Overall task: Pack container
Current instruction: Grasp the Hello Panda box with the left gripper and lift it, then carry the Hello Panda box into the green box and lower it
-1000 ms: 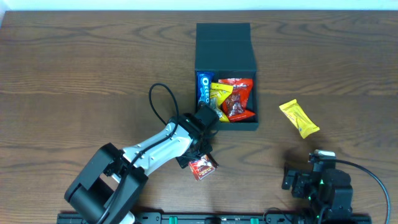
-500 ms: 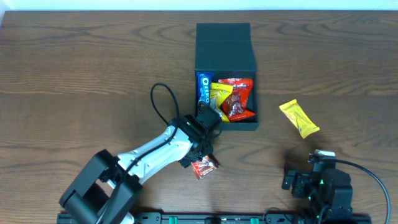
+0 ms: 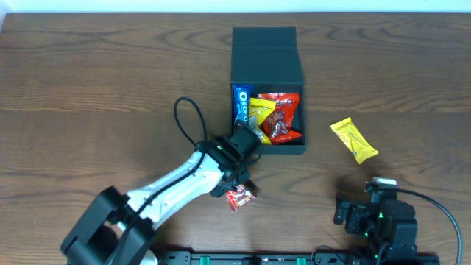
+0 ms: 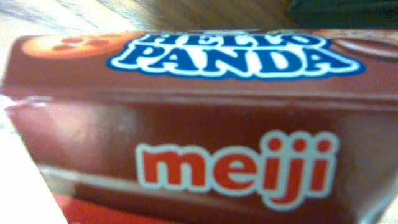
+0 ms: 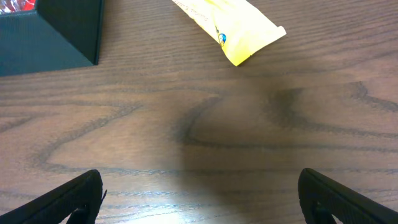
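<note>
Container [image 3: 267,92] sat open near the middle of the wooden table [image 3: 88,88], toward the far edge, with its flap lid folded back on the far side. Inside it were a blue Oreo packet [image 3: 240,104] along the left wall, a yellow packet [image 3: 259,114] next to it, and red packets [image 3: 285,112] filling the right part. The left gripper [image 3: 235,182] was just off the container's near left corner, right at a small red Hello Panda box [image 3: 242,196]. In the left wrist view the box's face [image 4: 205,124] with its Hello Panda and meiji print filled the frame very close up. No fingers were visible there, so I could not tell how wide the left claw stood or whether it gripped the box. A black cable loop [image 3: 184,121] arched off the left arm. The right gripper [image 5: 199,202] was low over bare table at the near right, its fingers [image 5: 62,199] spread wide and holding nothing. Another yellow snack packet [image 3: 354,140] lay loose on the table to the right of the container, apart from it and ahead of the right gripper.
</note>
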Motion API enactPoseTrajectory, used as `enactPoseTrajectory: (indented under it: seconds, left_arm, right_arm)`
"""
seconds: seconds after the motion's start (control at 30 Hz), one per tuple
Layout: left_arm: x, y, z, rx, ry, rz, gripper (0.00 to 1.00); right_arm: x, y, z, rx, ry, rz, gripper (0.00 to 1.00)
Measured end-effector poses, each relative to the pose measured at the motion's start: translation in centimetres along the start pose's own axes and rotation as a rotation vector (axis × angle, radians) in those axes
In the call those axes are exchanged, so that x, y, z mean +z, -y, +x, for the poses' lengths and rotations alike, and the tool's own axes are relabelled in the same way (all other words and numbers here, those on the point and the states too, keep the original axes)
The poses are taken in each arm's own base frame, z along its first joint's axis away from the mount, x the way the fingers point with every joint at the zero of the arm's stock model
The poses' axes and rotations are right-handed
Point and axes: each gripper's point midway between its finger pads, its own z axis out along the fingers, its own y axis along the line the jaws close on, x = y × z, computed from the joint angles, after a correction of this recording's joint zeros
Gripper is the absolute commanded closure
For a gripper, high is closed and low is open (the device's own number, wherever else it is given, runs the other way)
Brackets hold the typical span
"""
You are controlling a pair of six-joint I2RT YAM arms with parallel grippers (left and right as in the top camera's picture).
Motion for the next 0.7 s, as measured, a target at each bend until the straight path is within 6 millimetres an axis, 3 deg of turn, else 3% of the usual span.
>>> enactPoseTrajectory:
  seconds: [0.27, 0.57, 0.7]
  left_arm:
    - [-3.9, -1.3, -0.5, 0.035, 0.068, -0.030, 0.57]
    - [-11.5, 3.0, -3.1, 0.256, 0.195, 0.043, 0.53]
    - [-13.7, 4.3, -4.0, 0.360, 0.200, 0.017, 0.54]
  right_arm:
    - [0.0, 0.0, 0.0, 0.000, 0.000, 0.000, 0.01]
    - [0.0, 0.0, 0.0, 0.000, 0.000, 0.000, 0.01]
    - [0.0, 0.0, 0.0, 0.000, 0.000, 0.000, 0.01]
